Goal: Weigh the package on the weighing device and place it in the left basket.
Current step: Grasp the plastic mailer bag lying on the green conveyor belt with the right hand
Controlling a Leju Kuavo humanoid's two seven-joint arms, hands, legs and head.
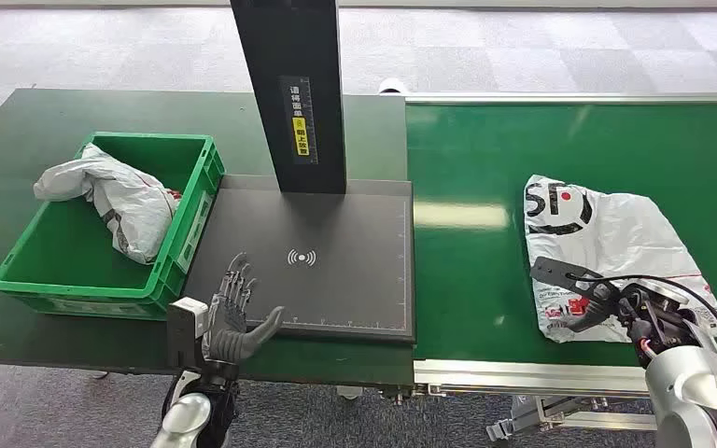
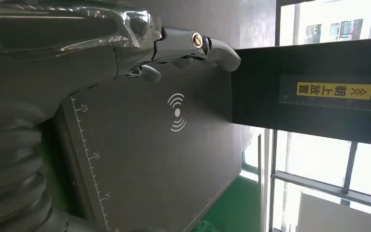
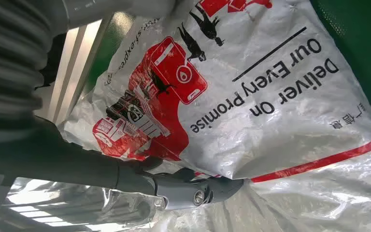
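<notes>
White plastic package [image 1: 607, 245] is lying on the green conveyor belt [image 1: 471, 243] with the right robot hand [image 1: 616, 308] touching it, grip unclear, while the left robot hand [image 1: 235, 313] is held spread wide, holding nothing, beside the black weighing device [image 1: 336, 271].

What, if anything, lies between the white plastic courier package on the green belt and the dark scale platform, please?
Nothing visible lies between the white plastic courier package and the dark scale platform; bare green belt separates them. The left hand is held at the platform's near left corner, and the black upright post stands at its rear.
</notes>
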